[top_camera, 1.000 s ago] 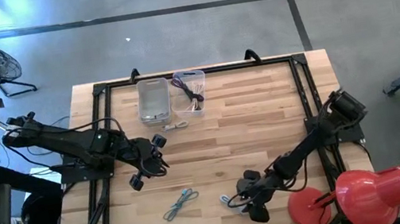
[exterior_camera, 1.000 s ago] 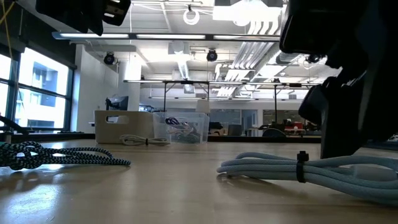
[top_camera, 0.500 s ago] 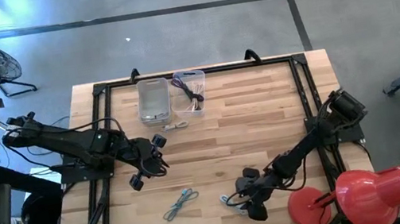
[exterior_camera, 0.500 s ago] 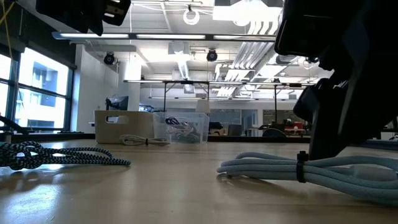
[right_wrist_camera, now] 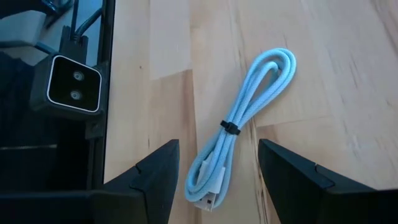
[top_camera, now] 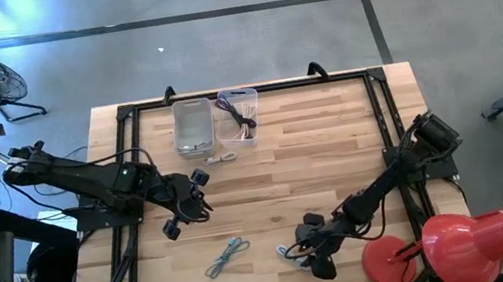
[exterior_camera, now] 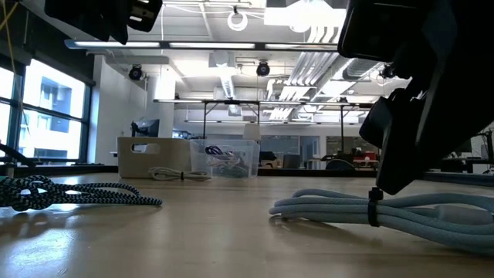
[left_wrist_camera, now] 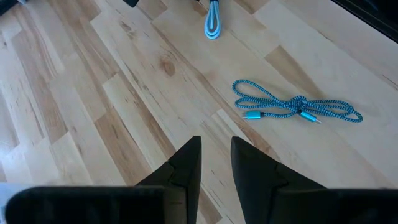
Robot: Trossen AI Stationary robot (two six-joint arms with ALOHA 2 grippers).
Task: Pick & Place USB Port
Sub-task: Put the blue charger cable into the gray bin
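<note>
A light blue USB cable (right_wrist_camera: 239, 124), coiled and bound by a dark tie, lies flat on the wooden table near its front edge (top_camera: 288, 254). My right gripper (right_wrist_camera: 229, 177) hangs open close over the cable's plug end. One finger stands on each side and neither touches it. A blue braided cable (left_wrist_camera: 295, 107) lies loose to its left (top_camera: 227, 257). My left gripper (left_wrist_camera: 215, 158) hovers above the table's left part (top_camera: 182, 213), slightly open, with nothing between its fingers.
Two bins stand at the table's far edge: a clear one (top_camera: 193, 128) and one holding cables (top_camera: 240, 114). A white cable (top_camera: 222, 158) lies in front of them. A red lamp (top_camera: 450, 246) sits at the near right corner. A black frame (top_camera: 123, 161) borders the table.
</note>
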